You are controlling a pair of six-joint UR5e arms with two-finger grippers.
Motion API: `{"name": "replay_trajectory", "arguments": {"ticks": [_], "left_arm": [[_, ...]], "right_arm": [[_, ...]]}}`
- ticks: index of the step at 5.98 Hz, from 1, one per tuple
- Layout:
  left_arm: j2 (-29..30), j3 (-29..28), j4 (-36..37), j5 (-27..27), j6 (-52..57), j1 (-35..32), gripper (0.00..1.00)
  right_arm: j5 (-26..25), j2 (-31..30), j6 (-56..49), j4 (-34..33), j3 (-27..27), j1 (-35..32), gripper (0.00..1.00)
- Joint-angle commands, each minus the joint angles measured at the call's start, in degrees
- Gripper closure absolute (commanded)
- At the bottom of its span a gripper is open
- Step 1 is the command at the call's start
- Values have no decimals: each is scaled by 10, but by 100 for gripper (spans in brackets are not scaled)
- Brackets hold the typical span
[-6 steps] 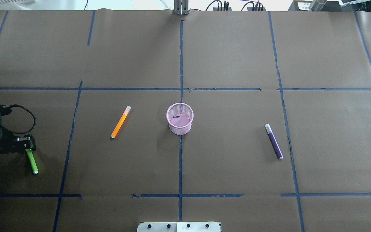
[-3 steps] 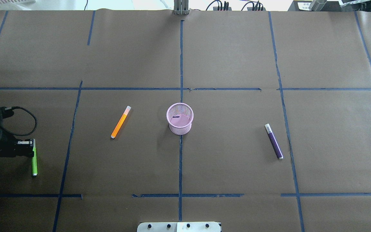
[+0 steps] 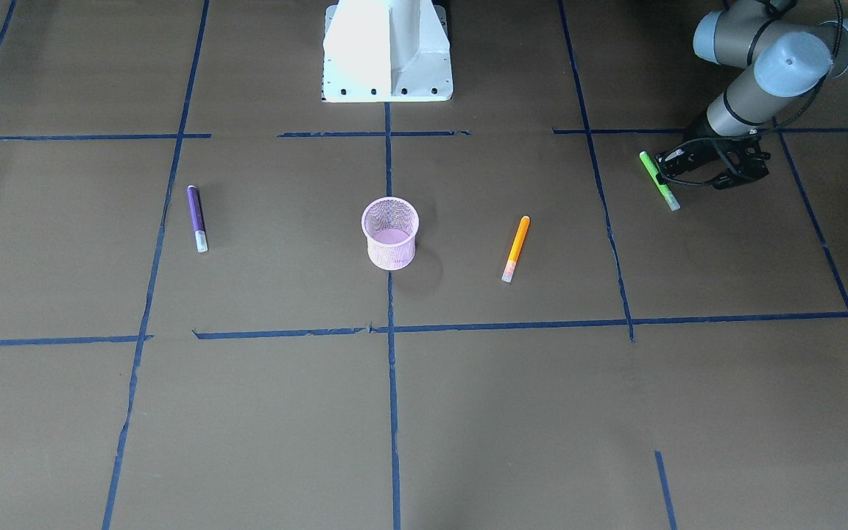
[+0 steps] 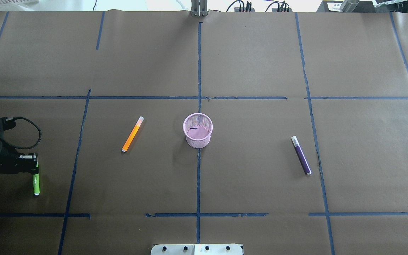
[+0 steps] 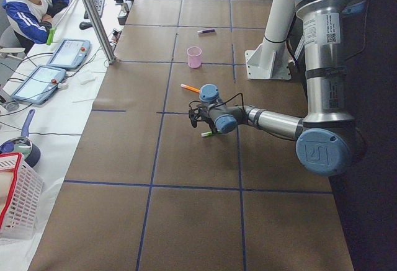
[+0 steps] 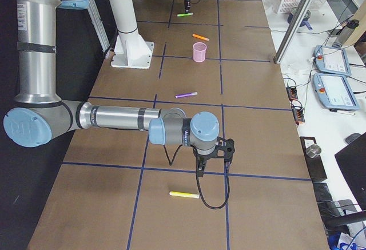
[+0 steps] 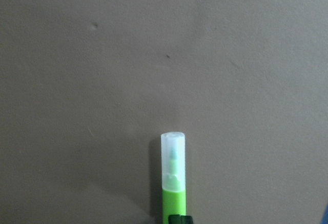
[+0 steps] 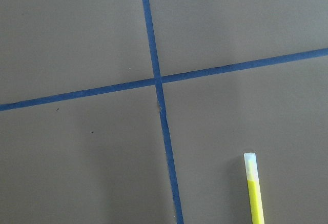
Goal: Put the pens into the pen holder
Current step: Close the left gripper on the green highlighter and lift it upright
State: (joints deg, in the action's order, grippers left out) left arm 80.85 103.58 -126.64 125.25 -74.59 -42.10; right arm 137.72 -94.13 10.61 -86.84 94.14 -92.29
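The pink mesh pen holder [image 4: 197, 130] stands upright at the table's middle, also in the front view [image 3: 390, 233]. The orange pen [image 4: 132, 134] lies to its left and the purple pen [image 4: 301, 155] to its right, both flat on the table. My left gripper [image 4: 34, 165] is at the far left edge, shut empty over the green pen [image 4: 36, 183]. That pen's pale cap sticks out ahead of the fingers in the left wrist view [image 7: 173, 157], lying on the table. My right gripper [image 6: 214, 154] shows only in the exterior right view, so I cannot tell whether it is open or shut.
A yellow pen [image 6: 184, 194] lies on the table near the right gripper and shows in the right wrist view [image 8: 253, 188]. The white robot base [image 3: 387, 51] stands at the table's robot side. An operator [image 5: 31, 4] sits beside the table with tablets.
The left gripper has turned, and so has the green pen, which has swung from tilted to pointing straight toward the robot's side, and has shifted slightly left. Nothing else has moved.
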Motion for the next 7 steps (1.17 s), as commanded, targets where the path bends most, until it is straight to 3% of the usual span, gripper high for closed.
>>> {"name": "replay_trajectory", "arguments": {"ticks": [1,2,7], "left_arm": [[1,0,1,3,1,-4,74],[4,-3,1,-9,22,-4,48],[25,-28,1,-29,23,3,45]], "right_arm": [[0,0,0,0,-1,0,0],[-1,0,0,0,-3,0,0],[-1,0,-1,0,-3,0,0]]}}
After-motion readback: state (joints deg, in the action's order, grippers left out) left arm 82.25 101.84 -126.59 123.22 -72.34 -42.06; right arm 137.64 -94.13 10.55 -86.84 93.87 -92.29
